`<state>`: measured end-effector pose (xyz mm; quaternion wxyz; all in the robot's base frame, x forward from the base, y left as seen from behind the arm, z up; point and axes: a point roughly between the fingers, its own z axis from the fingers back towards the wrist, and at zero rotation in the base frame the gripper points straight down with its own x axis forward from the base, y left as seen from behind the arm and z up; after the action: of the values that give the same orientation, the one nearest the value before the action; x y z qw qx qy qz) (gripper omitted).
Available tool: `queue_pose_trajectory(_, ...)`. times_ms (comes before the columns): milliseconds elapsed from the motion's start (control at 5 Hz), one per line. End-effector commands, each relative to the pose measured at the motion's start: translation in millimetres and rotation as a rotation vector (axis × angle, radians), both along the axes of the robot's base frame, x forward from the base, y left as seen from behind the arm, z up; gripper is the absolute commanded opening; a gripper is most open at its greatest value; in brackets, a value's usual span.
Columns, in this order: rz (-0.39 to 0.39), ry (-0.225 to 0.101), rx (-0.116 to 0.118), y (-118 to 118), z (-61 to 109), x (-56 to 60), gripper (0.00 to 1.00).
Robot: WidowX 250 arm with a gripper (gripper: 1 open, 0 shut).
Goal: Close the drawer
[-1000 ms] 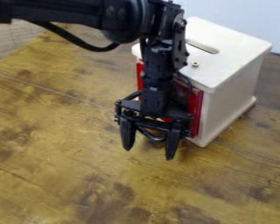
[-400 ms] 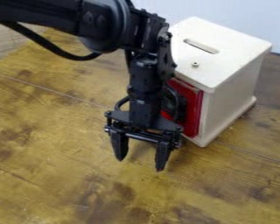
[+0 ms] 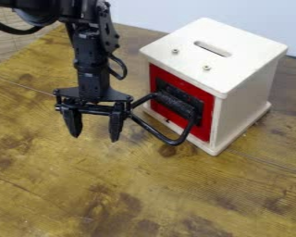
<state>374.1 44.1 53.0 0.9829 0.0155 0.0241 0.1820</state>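
Observation:
The red drawer (image 3: pixel 181 97) sits in the white wooden cabinet (image 3: pixel 237 65), its red front about flush with the cabinet face. A black plate is on the front and a large black loop handle (image 3: pixel 163 130) sticks out toward the front left, above the table. My gripper (image 3: pixel 93 132) hangs from the black arm left of the handle, fingers pointing down at the table. It is open and empty, clear of the handle.
The wooden table (image 3: pixel 64 199) is worn and mottled. The cabinet has a slot on top (image 3: pixel 215 46) and two screws near its front edge. A grey surface lies beyond the table at the back right.
My gripper has moved left, away from the drawer front and handle, which were behind it before. The drawer front and loop handle are now in full view.

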Motion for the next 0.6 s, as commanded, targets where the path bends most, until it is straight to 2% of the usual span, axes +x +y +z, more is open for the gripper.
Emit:
queue_pose_trajectory(0,-0.007,-0.103,0.013,-1.1,32.7,0.6,1.00)
queue_pose_trajectory(400,-0.014,-0.122,0.011,-2.7,34.6,1.9,1.00)
